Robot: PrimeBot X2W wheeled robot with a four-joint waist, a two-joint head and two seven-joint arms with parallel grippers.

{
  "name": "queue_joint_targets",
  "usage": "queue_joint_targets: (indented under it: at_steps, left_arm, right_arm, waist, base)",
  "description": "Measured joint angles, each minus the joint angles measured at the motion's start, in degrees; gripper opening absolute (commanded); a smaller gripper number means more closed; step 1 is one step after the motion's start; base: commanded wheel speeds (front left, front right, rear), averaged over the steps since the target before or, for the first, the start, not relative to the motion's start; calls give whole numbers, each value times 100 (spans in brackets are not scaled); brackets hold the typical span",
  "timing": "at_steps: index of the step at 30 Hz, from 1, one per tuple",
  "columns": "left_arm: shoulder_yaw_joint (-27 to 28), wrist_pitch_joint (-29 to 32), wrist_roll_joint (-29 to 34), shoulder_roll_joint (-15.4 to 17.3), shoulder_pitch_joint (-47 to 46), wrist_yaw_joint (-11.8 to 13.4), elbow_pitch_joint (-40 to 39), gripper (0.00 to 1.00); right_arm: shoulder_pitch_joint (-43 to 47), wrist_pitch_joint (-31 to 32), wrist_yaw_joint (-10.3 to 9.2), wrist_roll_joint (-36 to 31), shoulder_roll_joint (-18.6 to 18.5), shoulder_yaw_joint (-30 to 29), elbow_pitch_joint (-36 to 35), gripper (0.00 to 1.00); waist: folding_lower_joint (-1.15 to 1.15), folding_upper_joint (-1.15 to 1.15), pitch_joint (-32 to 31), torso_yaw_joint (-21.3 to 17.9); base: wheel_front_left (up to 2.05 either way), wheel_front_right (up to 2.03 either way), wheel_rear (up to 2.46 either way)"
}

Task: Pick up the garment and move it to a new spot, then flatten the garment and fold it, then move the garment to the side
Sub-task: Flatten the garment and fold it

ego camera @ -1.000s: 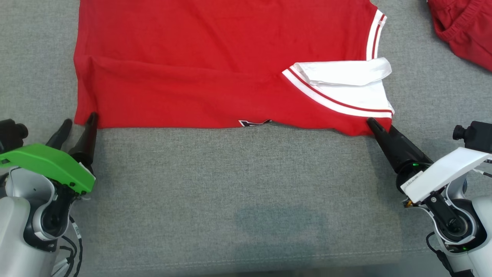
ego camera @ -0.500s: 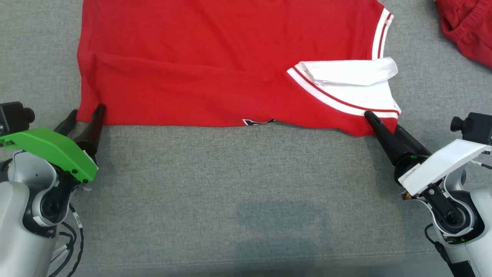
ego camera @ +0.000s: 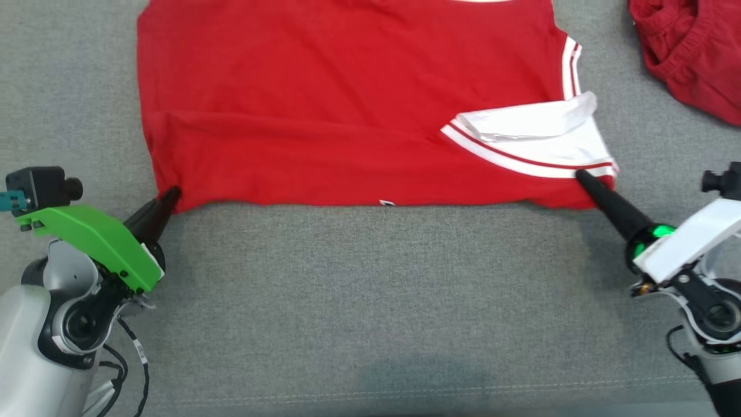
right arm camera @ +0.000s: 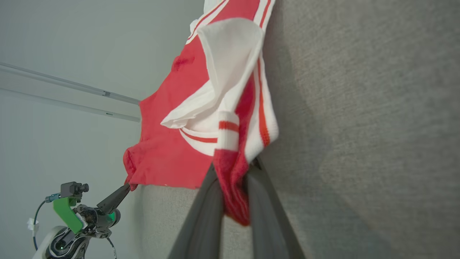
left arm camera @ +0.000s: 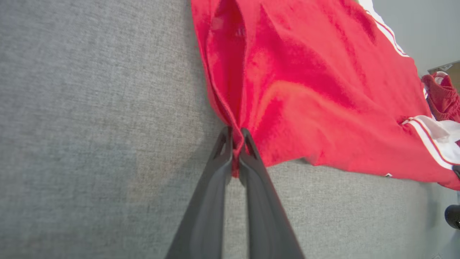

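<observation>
Left hand [ego camera: 172, 194] first: both dark fingers are pressed together, pinching the near-left corner of the red knit shirt [ego camera: 347, 116] with white, red-striped sleeve trim. On the left wrist feed I can see a sliver of red cloth squeezed between the fingers, and the side hem bunches into a ridge running away from the tips.

Right hand [ego camera: 582, 176], same story: the fingers are clamped on the opposite near corner, with a wad of red hem between them. Just beyond its fingertips the white sleeve [ego camera: 532, 119] with its red stripes lies folded over onto the body of the shirt.

Between my two hands the shirt is spread on the grey woven-fabric surface [ego camera: 370, 301]. Its near edge runs fairly straight from one hand to the other, and the rest reaches away from both.

Beyond the right hand, off to its outer side and well apart from the shirt, a crumpled dark red garment with a ribbed edge [ego camera: 683, 58] lies on the same surface.
</observation>
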Motion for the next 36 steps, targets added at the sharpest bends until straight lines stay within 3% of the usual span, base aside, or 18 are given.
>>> queue_joint_targets:
  at_steps: [8, 16, 22, 23, 24, 25, 26, 31, 36]
  left_arm:
    - [111, 253, -349, 112, 521, -59, -170, 0]
    - [165, 281, -554, 73, 1277, -58, -602, 0]
    - [71, 224, -643, -85, 1646, -54, -713, 0]
    - [10, 224, -642, -90, 1695, -53, -726, 7]
    - [-30, 224, -642, -101, 1736, -53, -733, 21]
    - [-52, 222, -641, -109, 1756, -53, -734, 49]
    - [-56, 170, -620, -108, 1798, -53, -770, 100]
    - [-64, 86, -361, -23, 1818, -54, -950, 100]
    - [196, -118, 221, 567, 1739, 70, -1159, 100]
  right_arm:
    - [564, 322, -12, 706, -291, -527, -18, 0]
    - [1402, 492, -183, 887, -486, -745, -163, 0]
    - [1553, 564, -247, 840, -636, -770, -213, 0]
    - [1553, 564, -264, 821, -677, -773, -223, 0]
    - [1553, 567, -276, 783, -704, -772, -230, 0]
    - [1553, 598, -276, 734, -732, -760, -241, 24]
    - [1553, 613, -289, 586, -814, -742, -264, 100]
    - [1579, 691, -294, 375, -1117, -699, -474, 100]
    - [1428, 626, -294, -102, -1617, -1017, -866, 100]
  waist:
    - [0, 0, -441, 137]
    - [0, 0, -613, 307]
    - [0, 0, -474, 327]
    - [0, 0, -446, 327]
    - [0, 0, -417, 328]
    - [0, 0, -390, 330]
    - [0, 0, -338, 334]
    - [0, 0, -230, 363]
    - [0, 0, -102, 372]
  base:
    - [0, 0, 0]
    - [0, 0, 0]
    - [0, 0, 0]
    - [0, 0, 0]
    - [0, 0, 0]
    - [0, 0, 0]
    - [0, 0, 0]
    - [0, 0, 0]
    - [0, 0, 0]
